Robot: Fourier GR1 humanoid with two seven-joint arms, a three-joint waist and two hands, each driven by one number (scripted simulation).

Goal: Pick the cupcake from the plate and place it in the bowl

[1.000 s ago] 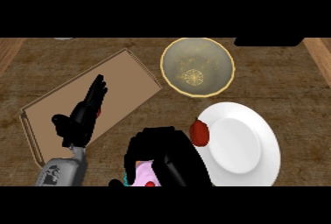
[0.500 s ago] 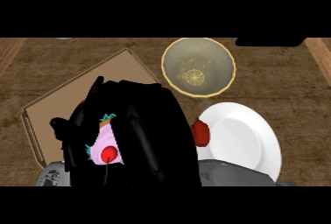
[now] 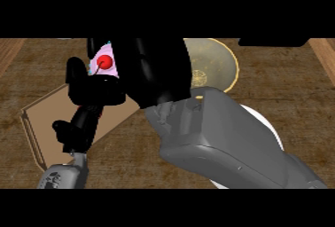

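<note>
The right hand (image 3: 153, 66) curls round the pink cupcake (image 3: 104, 62), just left of the bowl (image 3: 216, 66).

Right robot hand (image 3: 153, 66) raised, fingers curled; left robot hand (image 3: 82, 128) open.

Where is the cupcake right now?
In the head view the cupcake is off the plate, held up in the right hand at upper left, left of the bowl.

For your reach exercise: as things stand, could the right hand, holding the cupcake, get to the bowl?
Probably yes. The right hand holds the cupcake raised just left of the bowl, and nothing visible stands between them.
</note>
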